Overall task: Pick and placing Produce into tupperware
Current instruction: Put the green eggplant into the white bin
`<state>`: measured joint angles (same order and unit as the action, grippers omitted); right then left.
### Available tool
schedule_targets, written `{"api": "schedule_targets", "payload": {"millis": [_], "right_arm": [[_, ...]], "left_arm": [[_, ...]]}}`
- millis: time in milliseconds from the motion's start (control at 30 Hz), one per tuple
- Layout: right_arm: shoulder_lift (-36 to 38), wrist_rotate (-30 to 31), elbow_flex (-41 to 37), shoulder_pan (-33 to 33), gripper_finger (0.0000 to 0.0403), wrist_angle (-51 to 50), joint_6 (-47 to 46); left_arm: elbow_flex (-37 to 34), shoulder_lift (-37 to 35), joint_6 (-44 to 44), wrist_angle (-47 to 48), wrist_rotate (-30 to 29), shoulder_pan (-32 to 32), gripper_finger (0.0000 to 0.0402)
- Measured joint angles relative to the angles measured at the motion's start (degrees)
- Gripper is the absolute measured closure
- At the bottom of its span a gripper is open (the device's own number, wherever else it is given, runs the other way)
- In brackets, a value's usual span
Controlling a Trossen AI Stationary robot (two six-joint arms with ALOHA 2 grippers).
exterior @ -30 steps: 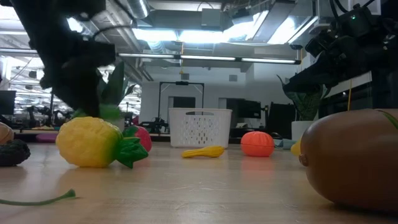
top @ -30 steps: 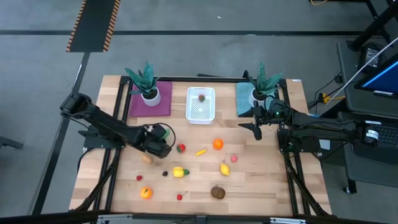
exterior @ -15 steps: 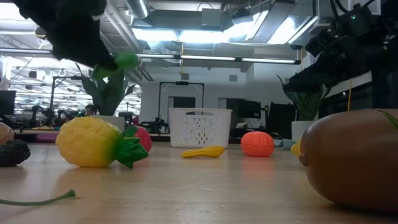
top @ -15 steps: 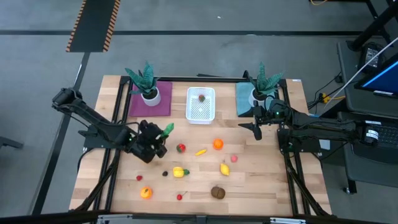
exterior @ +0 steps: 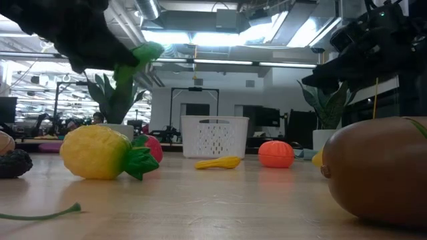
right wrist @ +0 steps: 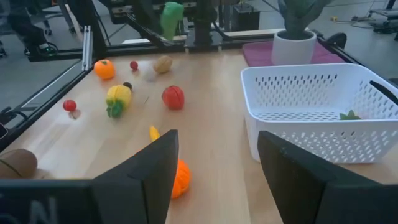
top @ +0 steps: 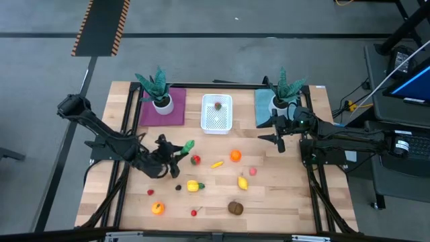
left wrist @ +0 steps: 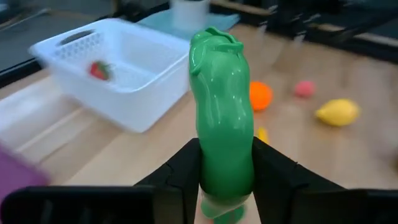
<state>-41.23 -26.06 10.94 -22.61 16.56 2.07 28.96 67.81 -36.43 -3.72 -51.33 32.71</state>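
My left gripper is shut on the green cucumber, held above the table's left middle; the cucumber also shows raised in the low view. The white tupperware stands at the far middle with a strawberry on its bottom. More produce lies on the table: an orange, a banana, a lemon and a brown kiwi. My right gripper hovers open to the right of the tupperware, with nothing between its fingers. My left gripper pinches the cucumber near its lower end between its two fingers. The fingers come from the table's left, almost level and slanting a little down. Most of the cucumber sticks out past the fingertips toward the tupperware, lifted clear of the table.
Two teal plants in white pots stand at the back, one on a purple mat and one on a teal mat. A yellow fruit with green leaves, a second orange and small red pieces lie near the front.
My left gripper has risen from the table with the cucumber and tipped from pointing down to nearly level, swinging toward the tupperware. The cucumber has gone from low beside the yellow fruit to well above the table, its free end now toward the tupperware.
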Motion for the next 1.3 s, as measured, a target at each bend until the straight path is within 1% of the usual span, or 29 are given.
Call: {"api": "schedule_targets", "payload": {"millis": [133, 233, 333, 400, 600, 867, 967, 1100, 1200, 1300], "right_arm": [[0.0, -0.4, 0.0, 0.0, 0.0180, 0.9, 1.0], [0.0, -3.8, 0.0, 0.0, 0.0180, 1.6, 1.2], [0.0, -8.5, 0.0, 0.0, 0.0180, 1.8, 1.2], [0.0, -10.1, 0.0, 0.2, 0.0180, 2.1, 1.2], [0.0, -10.1, 0.0, 2.4, 0.0180, 2.6, 1.4], [0.0, -10.1, 0.0, 4.6, 0.0180, 5.2, 1.6], [0.0, -10.0, 0.0, 4.7, 0.0180, 6.1, 1.5], [0.0, -7.3, 0.0, 4.7, 0.0180, 6.0, 1.5], [0.0, -4.6, 0.0, 4.7, 0.0180, 6.0, 1.6], [0.0, -2.2, 0.0, 4.7, 0.0180, 6.0, 1.2]], "left_arm": [[-3.6, 0.0, 12.4, -16.0, 4.4, -0.4, 0.0279], [-6.1, 0.0, 19.4, -25.3, 10.4, -1.8, 0.0288], [-8.2, 0.0, 23.5, -31.5, 15.8, -4.0, 0.0298], [-9.2, 0.0, 25.8, -34.0, 19.2, -5.7, 0.0298], [-10.8, 0.0, 29.7, -37.1, 28.6, -11.2, 0.0278], [-10.8, 0.0, 32.0, -37.2, 41.5, -19.3, 0.0298], [-10.8, 0.0, 32.5, -37.2, 44.2, -21.6, 0.0292], [-10.8, 0.0, 32.6, -37.2, 47.0, -24.3, 0.0279], [-10.8, 0.0, 32.6, -37.2, 49.1, -26.2, 0.0283], [-10.8, 0.0, 32.6, -37.2, 49.4, -27.8, 0.0293]]}}
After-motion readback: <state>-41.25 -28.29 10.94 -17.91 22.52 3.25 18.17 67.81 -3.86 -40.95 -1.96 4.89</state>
